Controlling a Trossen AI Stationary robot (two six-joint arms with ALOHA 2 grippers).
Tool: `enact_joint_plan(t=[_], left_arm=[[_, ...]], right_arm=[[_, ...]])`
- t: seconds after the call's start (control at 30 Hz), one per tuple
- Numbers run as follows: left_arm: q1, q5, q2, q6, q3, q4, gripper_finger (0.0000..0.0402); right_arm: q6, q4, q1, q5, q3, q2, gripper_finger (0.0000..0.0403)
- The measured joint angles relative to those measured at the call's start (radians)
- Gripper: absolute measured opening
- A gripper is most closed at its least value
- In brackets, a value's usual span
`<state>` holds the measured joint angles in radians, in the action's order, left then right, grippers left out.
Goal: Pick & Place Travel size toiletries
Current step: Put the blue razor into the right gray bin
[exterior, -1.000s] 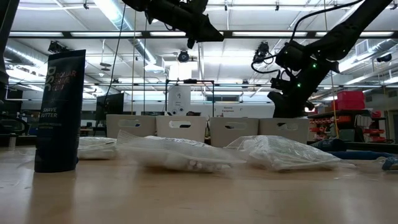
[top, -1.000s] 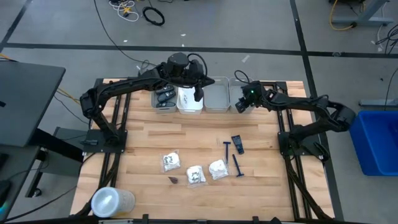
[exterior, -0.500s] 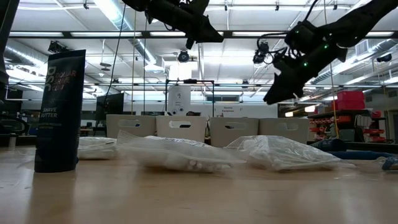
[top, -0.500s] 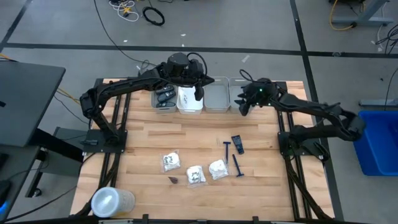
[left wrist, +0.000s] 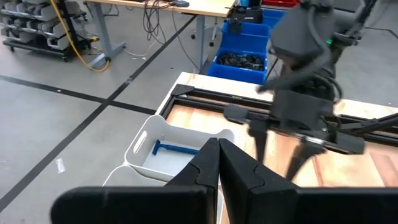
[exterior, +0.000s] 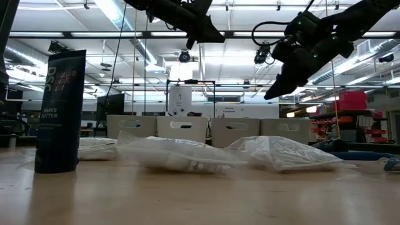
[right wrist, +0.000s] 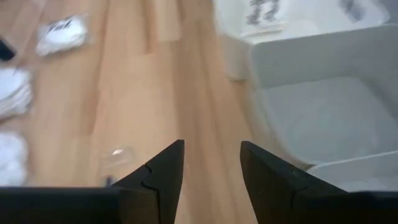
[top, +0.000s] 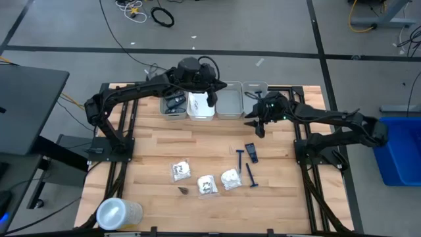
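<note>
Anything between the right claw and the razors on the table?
Yes, a dark blue tube. The right claw hangs open above bare wood just in front of the bins; the blue razors lie nearer the front, with the tube between the claw and one of them.

Three packets point(top: 206, 182), two razors point(top: 247, 169), four bins point(top: 227, 104)
</note>
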<state>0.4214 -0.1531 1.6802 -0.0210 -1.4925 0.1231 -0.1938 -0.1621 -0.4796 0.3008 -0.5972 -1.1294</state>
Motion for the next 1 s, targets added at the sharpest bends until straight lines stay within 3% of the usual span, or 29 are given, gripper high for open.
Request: enact_joint_plan(t=[0.53,0.83,1.0], left_arm=[[-0.029,0.091,0.000,0.001,0.000,0.000,0.0016],[-0.065,0.090,0.000,-0.021,0.002,0.045,0.0010],[-0.119,0.087,-0.008,-0.046,0.004,0.092,0.0006]], right_arm=[[-0.059,-0.089,0.231,-0.005,0.000,-0.002,0.0220],[-0.026,-0.090,0.344,-0.134,0.000,-0.022,0.0226],[0.006,-0.088,0.380,-0.151,0.000,-0.066,0.0221]])
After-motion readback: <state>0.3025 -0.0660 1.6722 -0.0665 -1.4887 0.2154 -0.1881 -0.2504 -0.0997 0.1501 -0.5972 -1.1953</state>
